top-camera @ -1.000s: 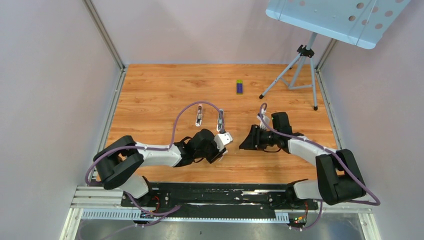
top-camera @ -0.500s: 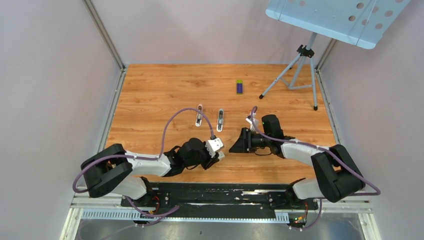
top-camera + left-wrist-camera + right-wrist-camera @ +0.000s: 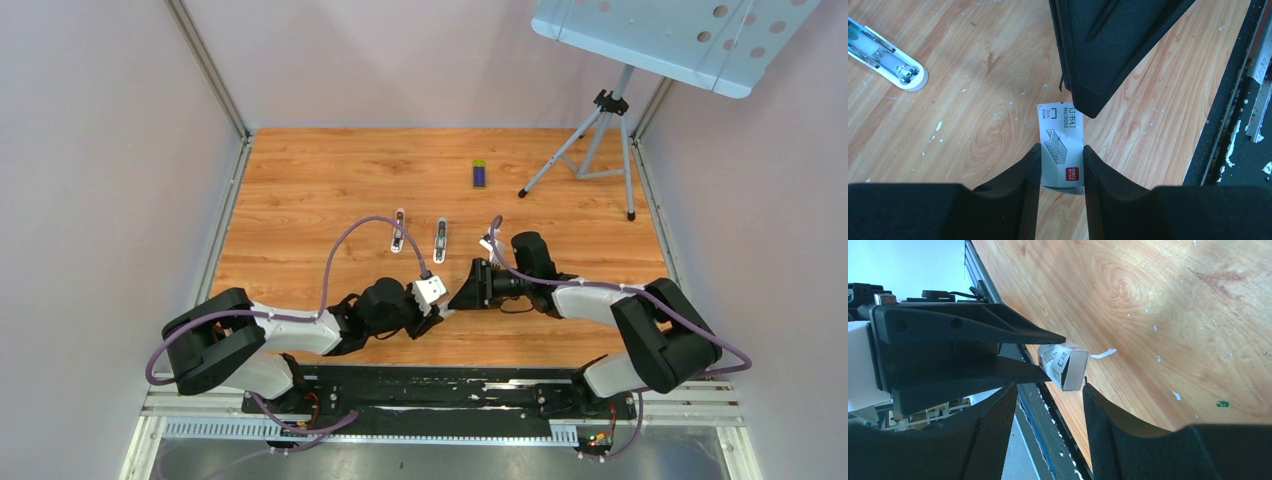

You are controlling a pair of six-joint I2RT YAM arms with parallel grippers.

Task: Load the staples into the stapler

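Two tools face each other low over the wooden counter (image 3: 300, 180). The left tool (image 3: 1061, 150) pinches a white staple box (image 3: 1060, 125). The right tool (image 3: 1049, 386), spread, flanks its open end. The stapler (image 3: 440, 240) lies just beyond. This looks like unboxing. Next, draw out the staples, seemingly hidden inside the box.

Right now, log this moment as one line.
left gripper: shut on white printed box | right gripper: open, tips at the box's free end, not gripping | stapler: on table, apart from both grippers
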